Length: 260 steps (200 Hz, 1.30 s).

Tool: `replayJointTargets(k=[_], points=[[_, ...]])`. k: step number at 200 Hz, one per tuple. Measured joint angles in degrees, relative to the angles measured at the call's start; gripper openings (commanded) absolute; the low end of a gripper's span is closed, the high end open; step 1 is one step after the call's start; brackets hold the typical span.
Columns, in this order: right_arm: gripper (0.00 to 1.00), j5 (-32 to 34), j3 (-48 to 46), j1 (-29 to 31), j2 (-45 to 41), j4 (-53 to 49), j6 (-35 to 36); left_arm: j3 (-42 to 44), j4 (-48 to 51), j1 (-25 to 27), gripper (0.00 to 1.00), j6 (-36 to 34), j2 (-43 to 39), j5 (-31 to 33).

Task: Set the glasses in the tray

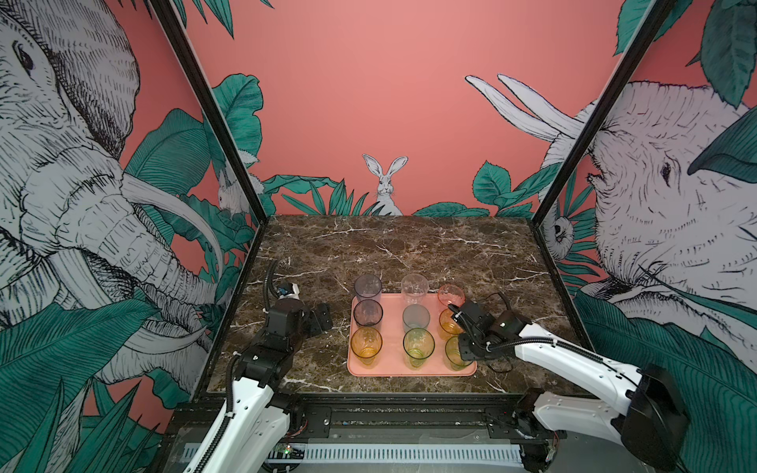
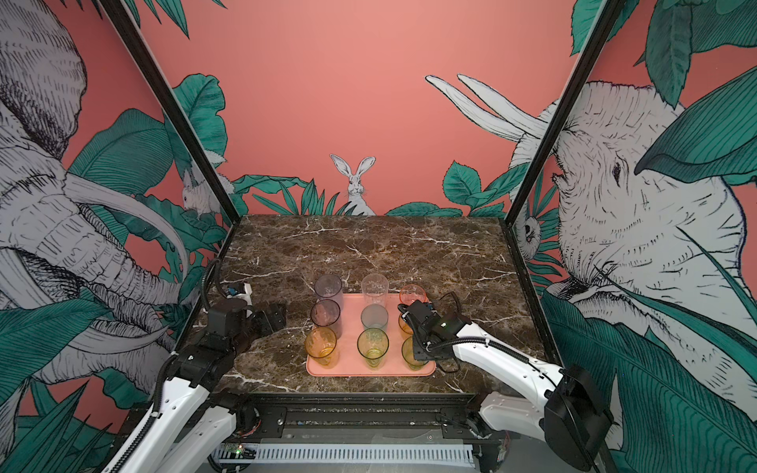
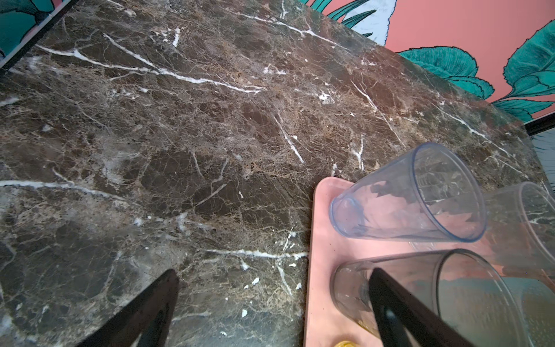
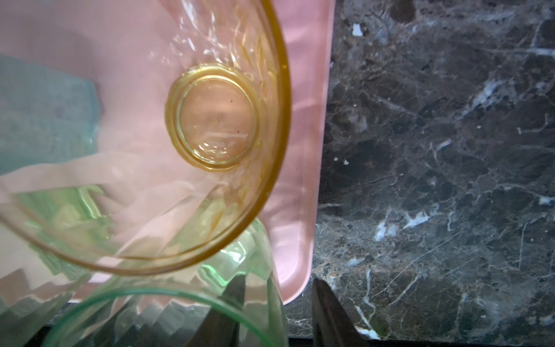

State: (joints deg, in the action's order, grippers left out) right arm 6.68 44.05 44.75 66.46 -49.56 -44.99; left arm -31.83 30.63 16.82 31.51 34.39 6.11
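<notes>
The right gripper (image 4: 276, 285), parted astride the wall of the green translucent tumbler (image 1: 452, 354) at lower right of the flat salmon-pink tray (image 1: 391, 361), seems at release; next, a straight upward lift.

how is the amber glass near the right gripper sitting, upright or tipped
Upright: in the right wrist view the amber glass shows its open rim ringing its round base, which rests flat on the tray.

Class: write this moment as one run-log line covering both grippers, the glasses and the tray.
left gripper: open, over table beside tray | right gripper: open, straddling front-right green glass rim | glasses: nine upright on tray
</notes>
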Motion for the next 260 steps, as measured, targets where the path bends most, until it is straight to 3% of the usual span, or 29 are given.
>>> replayJointTargets(k=[99, 184, 211, 260], points=[[0.6, 5.6, 8.7, 0.0, -8.7, -3.8, 3.9, -3.6, 1.2, 0.0, 0.99, -2.8, 1.3, 4.9], [0.88, 20.9, 17.0, -1.0, -4.7, 4.0, 21.1, -4.8, -5.7, 0.0, 0.99, -10.1, 2.4, 11.8], [0.99, 24.1, 17.0, -5.2, -3.8, 10.1, 27.5, -6.0, -9.4, 0.0, 0.99, -13.2, 5.1, 15.3], [0.99, 26.1, 17.6, -15.0, -0.6, 19.9, 34.4, -9.0, -15.8, -0.1, 0.99, -19.8, 15.5, 22.5]])
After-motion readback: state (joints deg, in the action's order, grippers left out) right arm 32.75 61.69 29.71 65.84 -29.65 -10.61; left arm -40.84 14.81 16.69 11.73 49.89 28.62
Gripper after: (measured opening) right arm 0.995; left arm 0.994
